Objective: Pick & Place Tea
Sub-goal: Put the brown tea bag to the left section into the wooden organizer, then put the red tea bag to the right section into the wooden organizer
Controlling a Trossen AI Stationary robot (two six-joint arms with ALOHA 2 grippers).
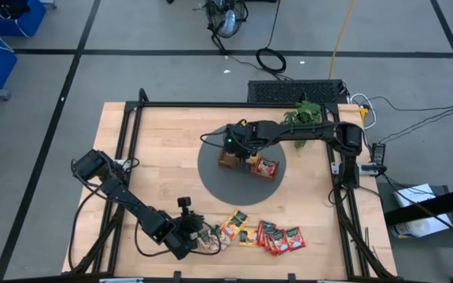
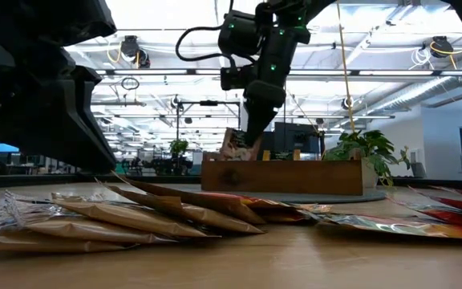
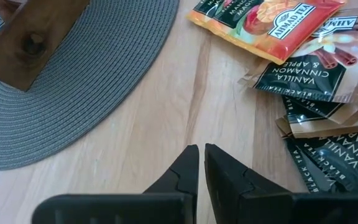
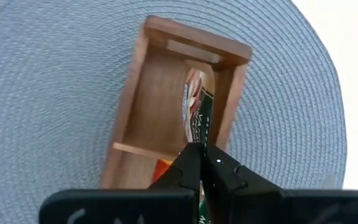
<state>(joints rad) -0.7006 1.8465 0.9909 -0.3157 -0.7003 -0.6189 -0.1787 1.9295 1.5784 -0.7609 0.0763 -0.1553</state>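
Tea sachet (image 4: 196, 118) hangs edge-on over the tray (image 4: 135, 99), clamped in the right gripper (image 4: 202, 163). Left gripper (image 3: 201, 163), fingers nearly together and empty, sits beside the loose sachets (image 3: 303, 81).

A round grey woven mat (image 1: 211, 177) lies on the pale wooden table (image 1: 156, 141), under a brown wooden tray (image 4: 160, 93). Loose sachets (image 1: 266, 234) are red, orange and dark green with tan, well away from a green leafy plant (image 1: 303, 114).

One tray (image 1: 246, 163), one mat (image 1: 211, 177), one plant (image 1: 303, 115); roughly ten loose sachets (image 1: 270, 236), overlapping, exact count unclear.
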